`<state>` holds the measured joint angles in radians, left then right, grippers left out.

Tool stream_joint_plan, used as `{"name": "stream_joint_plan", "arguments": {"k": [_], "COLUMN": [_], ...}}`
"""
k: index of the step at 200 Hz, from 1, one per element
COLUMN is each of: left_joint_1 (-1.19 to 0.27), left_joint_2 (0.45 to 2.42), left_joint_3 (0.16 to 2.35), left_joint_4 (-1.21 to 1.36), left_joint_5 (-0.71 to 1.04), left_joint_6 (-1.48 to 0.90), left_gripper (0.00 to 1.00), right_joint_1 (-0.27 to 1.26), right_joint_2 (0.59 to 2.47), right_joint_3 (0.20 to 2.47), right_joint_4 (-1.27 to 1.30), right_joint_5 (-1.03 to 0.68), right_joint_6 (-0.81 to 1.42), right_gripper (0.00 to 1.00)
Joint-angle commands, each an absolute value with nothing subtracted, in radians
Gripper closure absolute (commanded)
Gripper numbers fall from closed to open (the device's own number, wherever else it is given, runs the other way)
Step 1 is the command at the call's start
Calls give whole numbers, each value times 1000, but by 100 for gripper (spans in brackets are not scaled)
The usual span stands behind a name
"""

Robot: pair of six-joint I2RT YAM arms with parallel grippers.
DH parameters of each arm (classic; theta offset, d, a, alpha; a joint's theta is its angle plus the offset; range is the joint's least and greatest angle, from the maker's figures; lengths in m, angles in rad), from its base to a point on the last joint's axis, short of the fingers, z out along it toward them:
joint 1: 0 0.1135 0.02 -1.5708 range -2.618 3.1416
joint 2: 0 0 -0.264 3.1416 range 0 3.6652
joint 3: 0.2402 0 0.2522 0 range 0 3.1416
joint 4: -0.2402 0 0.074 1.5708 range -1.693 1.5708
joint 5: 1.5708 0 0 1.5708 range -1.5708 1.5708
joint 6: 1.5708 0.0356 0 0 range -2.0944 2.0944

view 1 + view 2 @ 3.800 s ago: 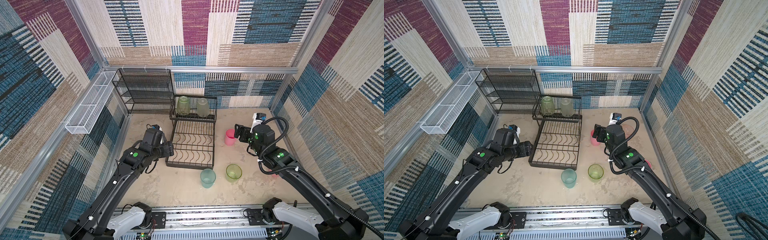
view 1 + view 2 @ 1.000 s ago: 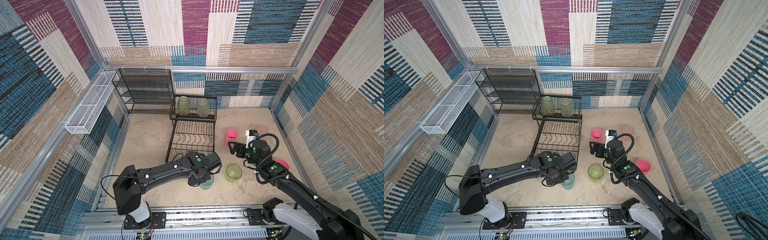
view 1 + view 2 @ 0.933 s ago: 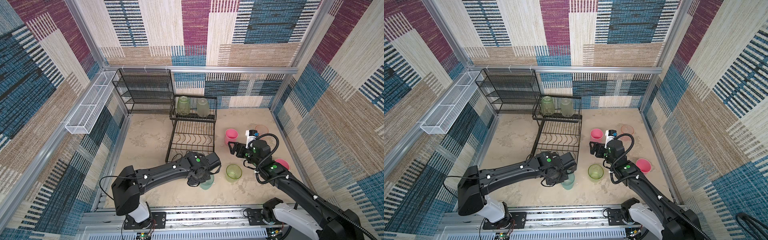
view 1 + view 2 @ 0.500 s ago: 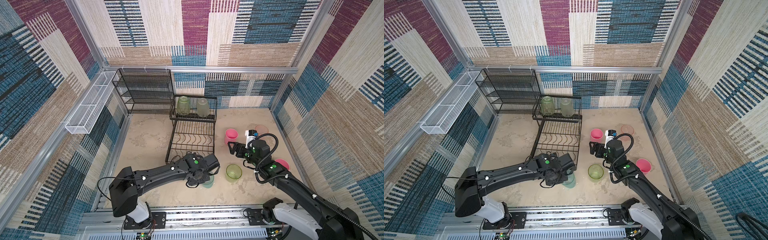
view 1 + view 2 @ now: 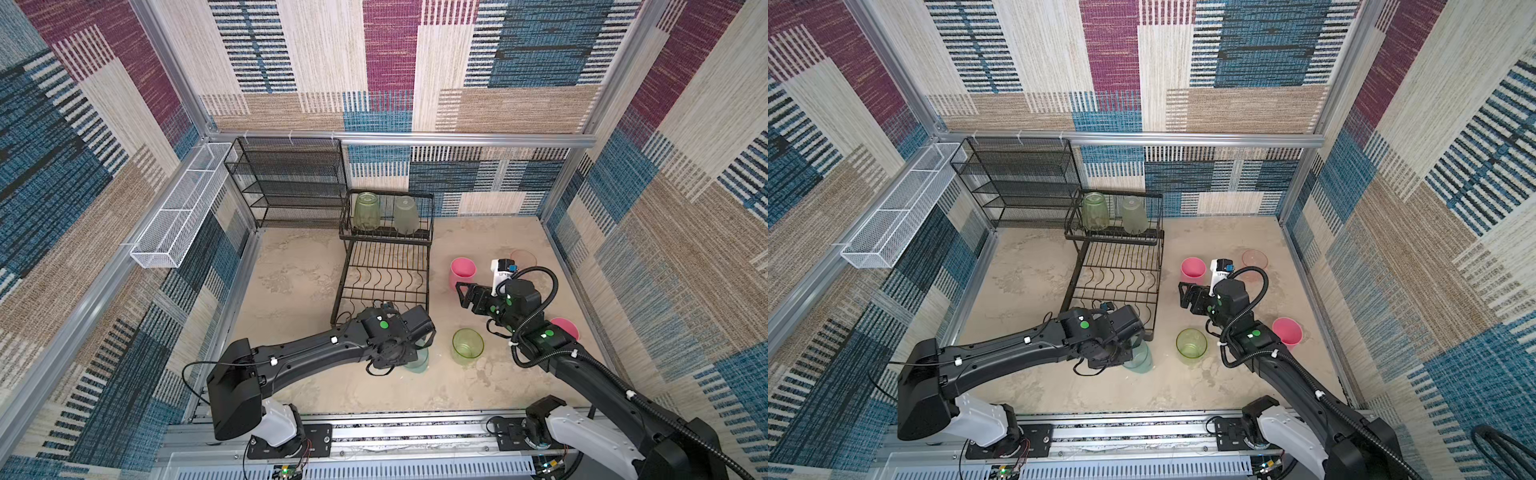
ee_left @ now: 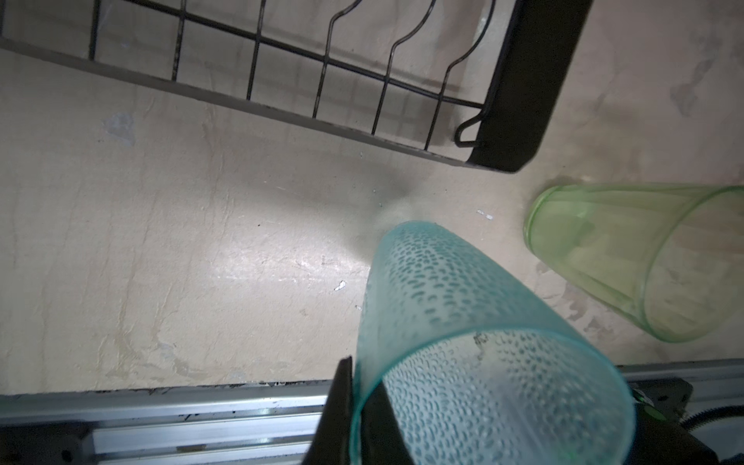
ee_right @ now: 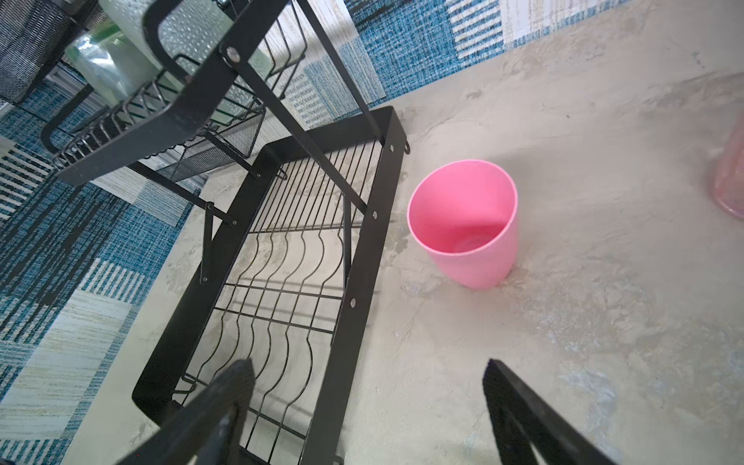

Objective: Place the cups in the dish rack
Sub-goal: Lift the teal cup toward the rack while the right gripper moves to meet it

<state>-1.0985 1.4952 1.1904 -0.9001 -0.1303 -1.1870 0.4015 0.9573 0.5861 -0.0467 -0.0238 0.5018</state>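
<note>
Gripping teal cup (image 6: 443,290) by its rim, left hand (image 6: 359,380); right hand (image 7: 366,364) agape, empty, facing pink cup (image 7: 467,225).

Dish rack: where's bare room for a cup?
The black wire dish rack's low tray is bare; its raised shelf holds two upturned translucent green cups. Sandy tabletop left of the rack is bare; right of it is crowded: pink cups, a green cup, the right gripper.

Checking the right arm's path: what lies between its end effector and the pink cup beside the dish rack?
Only bare tabletop lies between the right end effector and the pink cup, as the right wrist view shows.
</note>
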Motion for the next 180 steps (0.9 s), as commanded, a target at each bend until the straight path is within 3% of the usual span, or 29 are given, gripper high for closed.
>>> {"name": "stream_joint_plan", "arguments": {"k": [1,95,180], "left_joint_1": [-1088,-851,-656], "left_joint_2": [1436,1082,1125], "left_joint_3": [1148,1019,881], "left_joint_4": [-824,-632,-117], "left_joint_5": [-128,18,279], "left_joint_6": [-1108,-968,-980], "left_gripper": [98,99,99], "right_joint_1": [402,401,400], "right_joint_2": [936,985,1049], "right_joint_3": [592,698,792], "right_joint_4": [-21,-16,37], "right_joint_5": [-29,-150,-264], "right_joint_6": [485,557,861], "right_gripper": [8,8,9]}}
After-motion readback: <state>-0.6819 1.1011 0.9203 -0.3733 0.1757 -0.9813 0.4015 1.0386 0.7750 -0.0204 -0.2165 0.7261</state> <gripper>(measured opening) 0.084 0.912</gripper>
